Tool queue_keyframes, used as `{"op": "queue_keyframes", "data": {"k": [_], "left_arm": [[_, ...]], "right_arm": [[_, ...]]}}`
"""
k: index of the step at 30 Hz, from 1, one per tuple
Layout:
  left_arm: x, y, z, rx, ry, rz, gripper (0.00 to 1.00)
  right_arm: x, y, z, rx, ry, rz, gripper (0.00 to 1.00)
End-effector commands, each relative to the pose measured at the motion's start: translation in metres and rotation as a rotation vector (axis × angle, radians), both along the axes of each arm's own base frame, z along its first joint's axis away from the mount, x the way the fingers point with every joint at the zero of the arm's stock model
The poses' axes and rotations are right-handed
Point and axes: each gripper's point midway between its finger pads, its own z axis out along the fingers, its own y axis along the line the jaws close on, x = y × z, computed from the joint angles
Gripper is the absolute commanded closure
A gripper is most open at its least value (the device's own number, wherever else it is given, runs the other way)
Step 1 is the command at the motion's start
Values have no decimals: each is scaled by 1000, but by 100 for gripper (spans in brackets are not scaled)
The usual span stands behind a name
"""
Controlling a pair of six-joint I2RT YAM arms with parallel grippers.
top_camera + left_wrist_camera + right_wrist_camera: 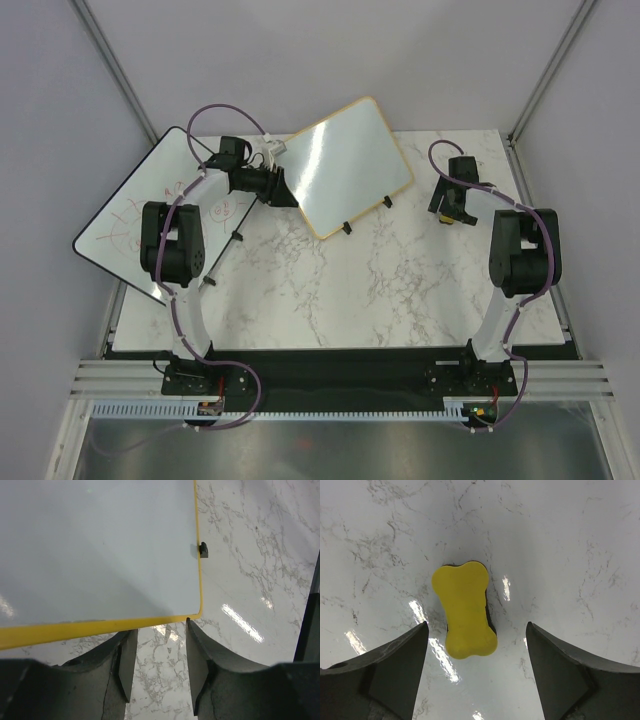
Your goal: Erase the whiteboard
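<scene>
Blank whiteboard [100,550] with yellow frame and rounded corner, small black foot [203,549] on its right edge, white marble desk [260,570] beneath, left jaws parted just below the frame, gripping nothing.

The white marble-patterned table top [380,290] was viewed steeply downward from a fixed camera set high above and behind both arm bases, so that both arms were taken in. The left wrist view was taken close over one corner of the rectangular whiteboard with a yellow frame [100,555], looking down along it. The right wrist view was pointed straight down, close above a yellow bone-shaped eraser [465,610]. That board corner and the marble were shared with the overhead view.
</scene>
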Motion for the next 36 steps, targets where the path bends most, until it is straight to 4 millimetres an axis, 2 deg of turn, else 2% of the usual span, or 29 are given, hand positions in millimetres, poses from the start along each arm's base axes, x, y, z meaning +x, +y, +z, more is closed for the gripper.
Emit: {"op": "queue_keyframes", "data": {"k": [1, 9, 11, 13, 16, 19, 21, 22, 23, 24, 26, 27, 30, 32, 33, 34, 35, 36], "left_arm": [[7, 1, 16, 8, -92, -22, 49], [-1, 3, 24, 19, -131, -34, 32], [-5, 5, 27, 24, -139, -34, 25], [-10, 6, 29, 32, -149, -35, 11], [-13, 11, 32, 59, -164, -20, 1], [-19, 19, 36, 106, -175, 4, 1], [-23, 24, 46, 131, -198, 22, 1], [-26, 30, 42, 166, -180, 46, 1], [-30, 33, 50, 181, -193, 57, 1], [-31, 40, 47, 223, -189, 83, 1], [-47, 50, 48, 272, -168, 96, 1], [-51, 59, 44, 323, -171, 113, 1], [-87, 82, 23, 437, -156, 124, 1], [-102, 93, 16, 487, -162, 132, 1], [-109, 100, 23, 513, -197, 153, 1], [-123, 105, 9, 535, -170, 149, 1], [-129, 109, 7, 541, -175, 156, 1], [-141, 113, -5, 555, -160, 160, 1]], "right_arm": [[8, -1, 25, -4, -72, 2, 14], [9, -1, 37, -6, -107, 6, 14], [9, -1, 42, -7, -121, 5, 14], [8, -2, 46, -11, -138, 4, 14], [8, -3, 56, -16, -176, -2, 14], [8, -4, 68, -19, -223, -4, 15], [7, -4, 77, -21, -268, -6, 15], [6, -4, 80, -21, -285, -6, 15], [9, -4, 87, -21, -322, -5, 15], [4, -3, 89, -17, -338, -4, 15], [6, -4, 97, -19, -385, -4, 15], [1, -4, 97, -17, -391, -7, 15], [-1, -4, 102, -7, -430, -23, 15], [-2, -2, 104, 12, -450, -34, 15], [-6, -2, 104, 18, -456, -40, 15], [-7, 0, 105, 30, -464, -43, 14], [-7, 3, 106, 52, -479, -39, 15], [-12, 7, 103, 78, -481, -38, 15]]}}
